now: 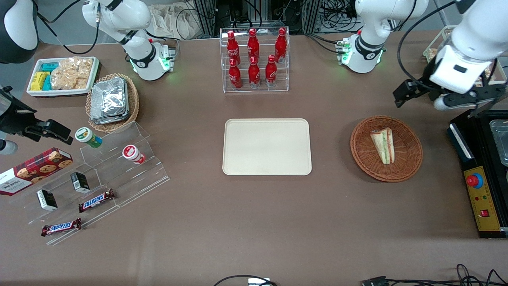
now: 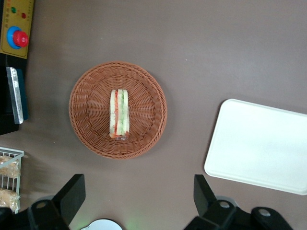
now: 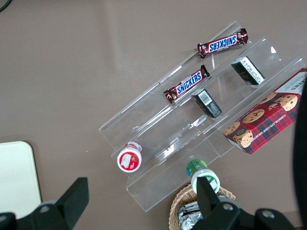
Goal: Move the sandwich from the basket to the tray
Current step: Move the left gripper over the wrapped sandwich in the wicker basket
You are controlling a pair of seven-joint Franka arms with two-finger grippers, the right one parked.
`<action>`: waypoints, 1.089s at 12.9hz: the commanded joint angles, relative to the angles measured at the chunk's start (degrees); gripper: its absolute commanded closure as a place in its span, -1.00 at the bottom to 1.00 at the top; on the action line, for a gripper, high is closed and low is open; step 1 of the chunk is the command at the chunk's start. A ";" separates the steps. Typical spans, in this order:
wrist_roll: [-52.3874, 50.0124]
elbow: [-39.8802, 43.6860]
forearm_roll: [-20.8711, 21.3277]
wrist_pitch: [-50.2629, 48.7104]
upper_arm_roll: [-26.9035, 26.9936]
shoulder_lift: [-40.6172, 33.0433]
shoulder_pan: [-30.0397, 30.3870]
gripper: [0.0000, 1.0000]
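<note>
The sandwich (image 1: 383,145) is a pale wedge with green and red-orange stripes; it lies in the middle of the round reddish-brown wicker basket (image 1: 408,161). Both also show in the left wrist view, the sandwich (image 2: 119,113) inside the basket (image 2: 88,122). The cream-beige tray (image 1: 266,147) lies bare at the table's middle, beside the basket toward the parked arm's end; its corner shows in the left wrist view (image 2: 261,143). My left gripper (image 1: 446,97) is open and empty. It hangs high above the table, farther from the front camera than the basket. In the wrist view the gripper (image 2: 139,196) is clear of the basket.
A black machine with a red button (image 1: 480,190) stands beside the basket at the working arm's end. A wire rack with snacks (image 2: 9,177) is near the gripper. A clear rack of red bottles (image 1: 254,59) stands farther from the front camera than the tray.
</note>
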 commanded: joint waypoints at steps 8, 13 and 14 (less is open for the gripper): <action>-0.32 -2.60 -0.44 -0.77 0.85 1.20 0.27 -1.00; -0.06 -24.29 -0.18 19.67 6.21 -0.30 1.15 -1.00; -0.15 -28.42 -0.17 24.50 6.21 -0.12 1.24 -1.00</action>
